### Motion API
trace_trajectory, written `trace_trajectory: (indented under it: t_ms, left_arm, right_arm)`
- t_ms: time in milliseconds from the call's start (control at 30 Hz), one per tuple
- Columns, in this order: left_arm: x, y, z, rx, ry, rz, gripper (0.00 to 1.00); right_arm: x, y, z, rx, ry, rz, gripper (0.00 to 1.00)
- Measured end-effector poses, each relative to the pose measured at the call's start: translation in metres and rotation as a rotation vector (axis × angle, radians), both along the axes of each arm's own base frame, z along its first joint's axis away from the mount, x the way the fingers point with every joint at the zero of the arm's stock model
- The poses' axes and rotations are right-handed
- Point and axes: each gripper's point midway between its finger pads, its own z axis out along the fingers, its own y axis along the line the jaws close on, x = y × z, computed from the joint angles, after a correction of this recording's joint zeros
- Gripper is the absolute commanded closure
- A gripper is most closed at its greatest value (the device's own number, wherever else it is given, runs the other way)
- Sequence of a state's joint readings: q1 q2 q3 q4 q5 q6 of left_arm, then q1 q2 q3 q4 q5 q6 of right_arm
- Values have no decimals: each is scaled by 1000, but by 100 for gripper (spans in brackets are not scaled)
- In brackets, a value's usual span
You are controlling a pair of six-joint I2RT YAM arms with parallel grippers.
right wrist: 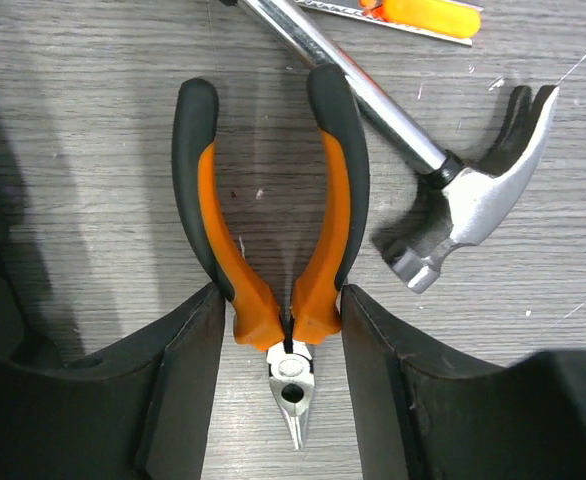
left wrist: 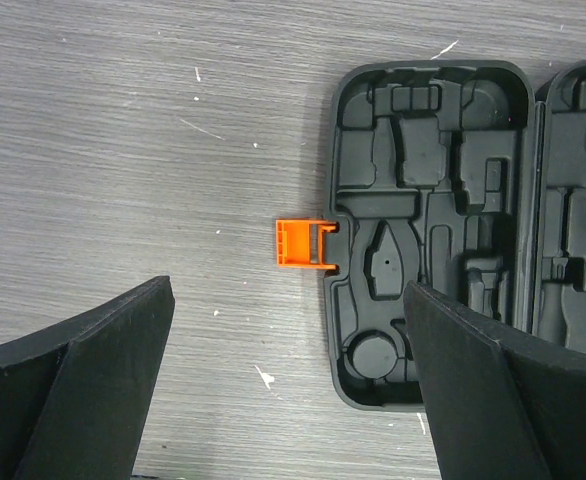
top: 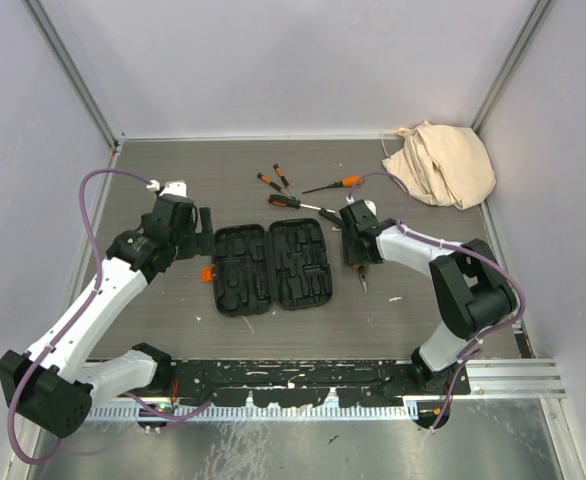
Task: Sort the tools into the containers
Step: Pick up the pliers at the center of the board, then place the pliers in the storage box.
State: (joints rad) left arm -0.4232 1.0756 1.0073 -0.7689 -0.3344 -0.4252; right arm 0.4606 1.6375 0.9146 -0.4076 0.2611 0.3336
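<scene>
Grey wood-grain tabletop [top: 173, 170], pale walls [top: 293, 60], left gripper [left wrist: 288, 288] wide open by black case [left wrist: 433, 200] — right gripper [right wrist: 281, 292] apparently pinching pliers [right wrist: 333, 200]

White-black arms [top: 83, 320], purple cables [top: 91, 215], black fingers [left wrist: 83, 390]

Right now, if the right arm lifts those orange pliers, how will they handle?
The pliers look rigid steel, so probably no flopping. Gripped near the pivot, the splayed handles may swing or hang down. The rubbery sleeves likely resist slipping; lying flat, they shouldn't roll.
</scene>
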Motion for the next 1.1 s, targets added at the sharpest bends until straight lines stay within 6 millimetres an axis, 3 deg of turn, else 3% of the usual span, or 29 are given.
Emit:
trace_trajectory:
  t_ms: [200, 400, 533, 633, 767, 867, 1100]
  left_arm:
    - [0, 0, -1, 1, 3, 0, 2]
    - [0, 0, -1, 1, 3, 0, 2]
    - [0, 0, -1, 1, 2, 0, 2]
    - [0, 0, -1, 1, 3, 0, 2]
    - [0, 0, -1, 0, 3, 1, 2]
    - [1, 2, -1, 0, 3, 6, 2]
    - [-8, 7, 10, -2, -15, 10, 1]
  right_arm:
    - [3, 1, 0, -3, -8, 16, 72]
    - [0, 1, 4, 7, -20, 18, 83]
    - [-1, 4, 30, 56, -83, 29, 90]
    - [4, 16, 63, 144, -173, 59, 93]
    - [11, 41, 93, 280, -259, 126, 89]
    - [14, 68, 104, 374, -297, 223, 93]
    - [-22, 164, 115, 437, -426, 773, 97]
